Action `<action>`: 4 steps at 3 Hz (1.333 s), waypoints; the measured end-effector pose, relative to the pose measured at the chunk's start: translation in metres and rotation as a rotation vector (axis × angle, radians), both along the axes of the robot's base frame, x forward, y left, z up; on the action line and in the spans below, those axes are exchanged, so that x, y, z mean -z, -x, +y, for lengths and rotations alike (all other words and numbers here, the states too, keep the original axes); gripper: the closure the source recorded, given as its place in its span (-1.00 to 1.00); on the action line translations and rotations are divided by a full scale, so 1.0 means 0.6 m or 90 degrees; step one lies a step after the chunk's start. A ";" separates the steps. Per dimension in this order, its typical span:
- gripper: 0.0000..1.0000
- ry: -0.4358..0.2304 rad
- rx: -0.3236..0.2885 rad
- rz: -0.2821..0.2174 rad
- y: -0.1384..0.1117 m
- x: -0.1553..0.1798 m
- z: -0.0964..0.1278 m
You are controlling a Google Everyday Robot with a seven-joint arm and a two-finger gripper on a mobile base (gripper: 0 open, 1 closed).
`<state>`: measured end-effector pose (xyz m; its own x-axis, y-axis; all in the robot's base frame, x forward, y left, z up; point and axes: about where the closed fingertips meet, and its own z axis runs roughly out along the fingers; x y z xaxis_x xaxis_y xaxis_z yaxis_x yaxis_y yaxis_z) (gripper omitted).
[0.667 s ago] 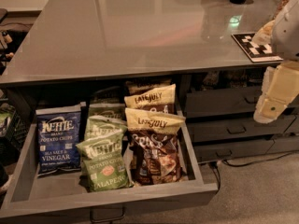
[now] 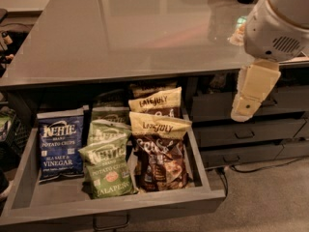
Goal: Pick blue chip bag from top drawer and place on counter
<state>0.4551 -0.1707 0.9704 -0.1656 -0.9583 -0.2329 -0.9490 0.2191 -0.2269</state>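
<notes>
End effector [image 2: 244,108] at right, glossy grey counter [image 2: 145,33]

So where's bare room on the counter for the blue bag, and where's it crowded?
The counter is bare from front edge to middle; clutter sits at its far right corner. The drawer is crowded, bare only along its front wall. The gripper hangs right of the drawer.

The white arm [image 2: 280,25] enters at the upper right; its cream hand [image 2: 252,92] hangs down beneath it, tilted slightly leftward.
</notes>
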 end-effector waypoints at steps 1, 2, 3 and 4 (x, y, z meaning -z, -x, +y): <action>-1.00 -0.021 -0.040 0.059 -0.055 0.047 0.065; -1.00 -0.022 -0.041 0.060 -0.056 0.048 0.066; -1.00 -0.043 -0.057 0.054 -0.062 0.064 0.098; -1.00 -0.050 -0.068 0.040 -0.079 0.088 0.165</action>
<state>0.5025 -0.0716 0.9173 -0.0806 -0.9505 -0.3001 -0.9796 0.1311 -0.1520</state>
